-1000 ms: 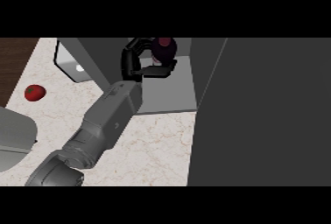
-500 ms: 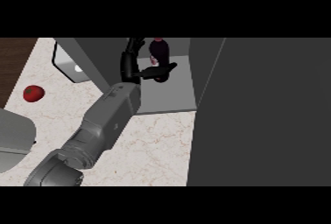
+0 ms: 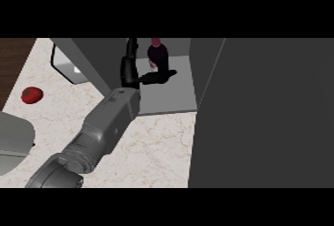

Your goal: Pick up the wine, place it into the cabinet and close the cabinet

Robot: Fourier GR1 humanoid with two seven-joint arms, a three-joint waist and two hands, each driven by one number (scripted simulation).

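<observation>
The wine bottle [image 3: 157, 54], dark with a red top, stands upright inside the open grey cabinet [image 3: 171, 98]. My left hand [image 3: 132, 73] is in the cabinet just to the bottle's left. It is open, with the fingers straight and pointing away and the thumb stretched out to the right by the bottle's base. Whether the thumb touches the bottle I cannot tell. My grey left forearm [image 3: 111, 119] runs in from the lower left across the counter. The right hand shows nowhere.
The cabinet's dark door [image 3: 274, 110] stands open and fills the right side. A red fruit [image 3: 31, 95] lies on the marble counter [image 3: 160, 150] at the left. A grey rounded object [image 3: 12, 141] sits at the left edge. A white panel [image 3: 65, 66] is left of the cabinet wall.
The left hand's fingers, curled round the bottle a second ago, have straightened and let it go. The bottle stays standing in the cabinet.
</observation>
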